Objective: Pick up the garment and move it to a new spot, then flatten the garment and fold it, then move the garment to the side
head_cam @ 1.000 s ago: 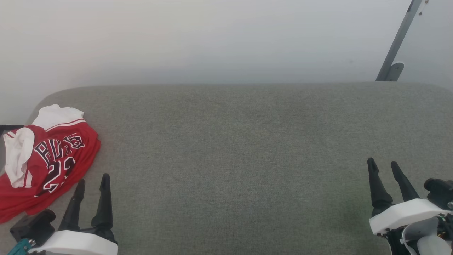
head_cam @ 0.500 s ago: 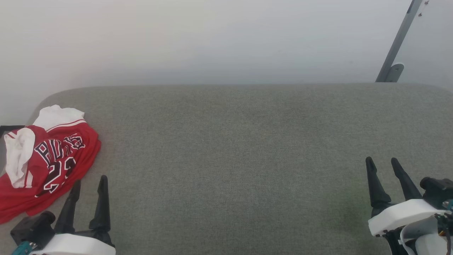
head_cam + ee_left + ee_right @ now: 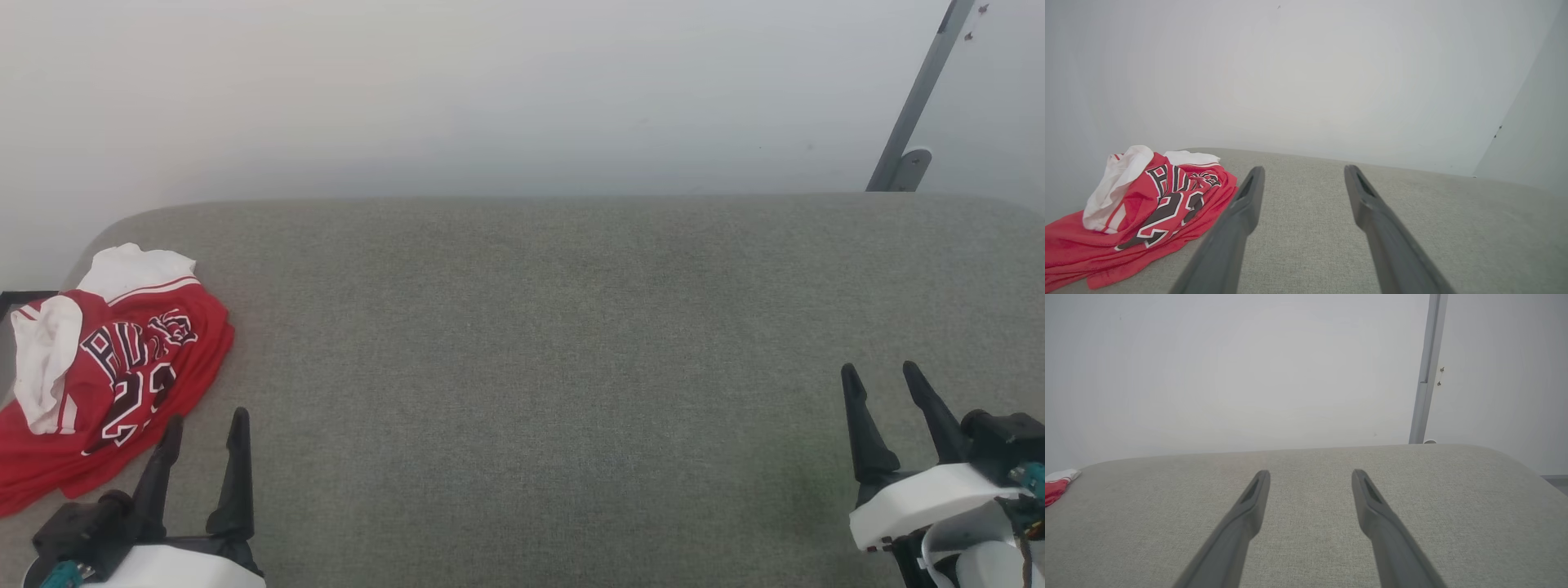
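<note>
Head view: the garment (image 3: 106,367) lies in a crumpled heap at the left edge of the grey fabric-covered counter (image 3: 531,343), toward its far-left corner. The lettering and number face up, and a white sleeve is bunched over the left side. It is neither lifted, spread nor folded, so I judge that no step of the task is done yet: the pick-up, the move, the flattening, the fold and the final shift aside are all left.

The left gripper (image 3: 206,416) sits at the front-left, just beside the garment's near hem, its jaws spread and empty. The right gripper (image 3: 880,367) sits at the front-right, well apart from the garment, its jaws likewise spread and empty. The middle and right of the counter lie bare, which looks like ample room for laying the garment flat. The far edge runs along the wall (image 3: 490,98), and both far corners are rounded. A metal post (image 3: 922,98) leans behind the far-right corner.

Left wrist view: the garment is heaped just to the left of the left finger. Its red hem trails toward the counter's left edge, so a drag leftward could slide it off. Bare fabric lies ahead and to the right.

Right wrist view: only a scrap of the garment shows at the far left. Bare counter stretches ahead, and its right edge curves away near the post.
</note>
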